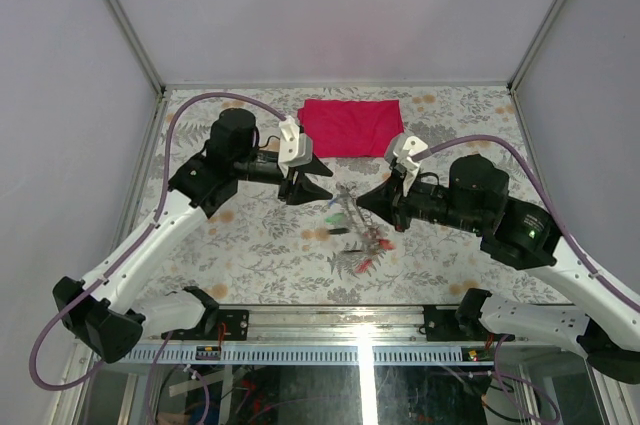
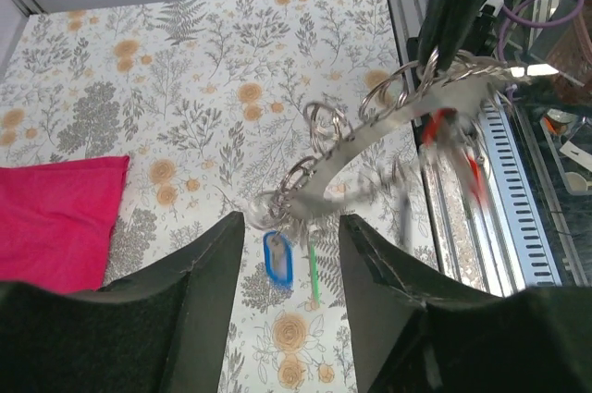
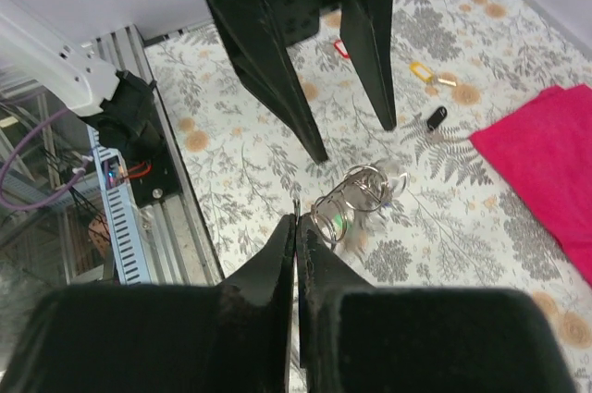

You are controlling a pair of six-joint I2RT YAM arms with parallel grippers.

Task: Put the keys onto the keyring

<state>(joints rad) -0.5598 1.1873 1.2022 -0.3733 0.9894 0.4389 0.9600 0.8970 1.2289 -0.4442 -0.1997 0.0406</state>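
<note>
Right gripper (image 3: 296, 227) pinches the keyring (image 2: 370, 129), some keys (image 2: 277, 256) already on; left gripper (image 2: 291, 223) stands open; three loose keys (image 3: 423, 69) wait on the table (image 3: 499, 37).

bench (image 1: 250, 245): white, grey fern print, orange blooms. cloth (image 1: 350, 126): plain pink-red. keyring (image 2: 370, 132): silvery grey metal. Key colours: blue tag (image 2: 277, 256), green tag (image 2: 314, 275), red tag (image 3: 342, 48), yellow tag (image 3: 422, 69), black tag (image 3: 436, 117). left pincer (image 2: 291, 222), right pincer (image 3: 296, 222): black.
</note>
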